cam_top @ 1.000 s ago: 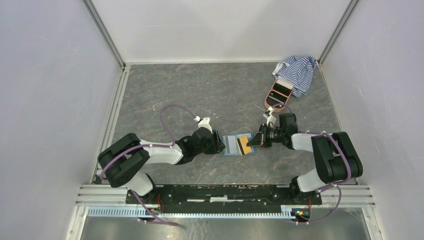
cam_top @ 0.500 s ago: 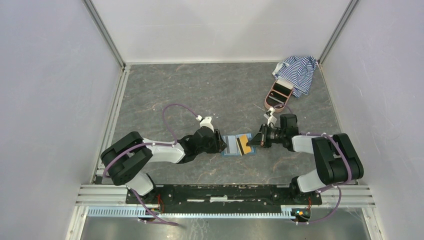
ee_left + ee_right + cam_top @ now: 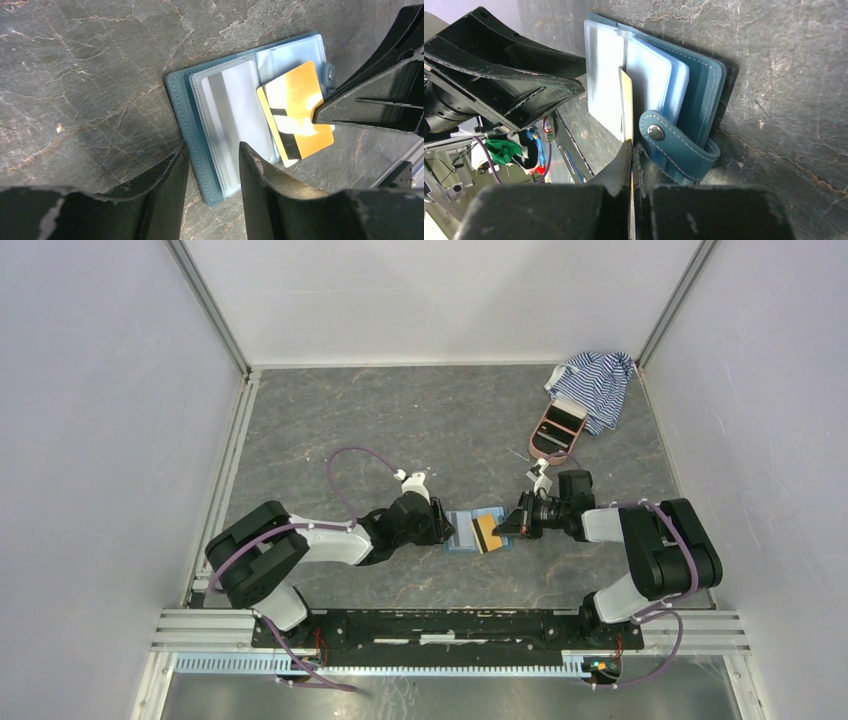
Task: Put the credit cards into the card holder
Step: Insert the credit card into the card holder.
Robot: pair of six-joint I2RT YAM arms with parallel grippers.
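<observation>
Teal-blue card holder point(image 3: 180, 105), gold credit card point(image 3: 297, 95) with black stripe, blue-white striped cloth point(image 3: 597, 380), grey marbled table point(image 3: 420, 420)

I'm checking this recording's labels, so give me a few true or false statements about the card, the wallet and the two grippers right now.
The card holder lies open on the table. True.
The right gripper pinches a dark grey card. False: it is shut on a gold card.
The left gripper has its jaws apart. True.
The pink case rests on the card holder. False: it lies far off, by the striped cloth.
</observation>
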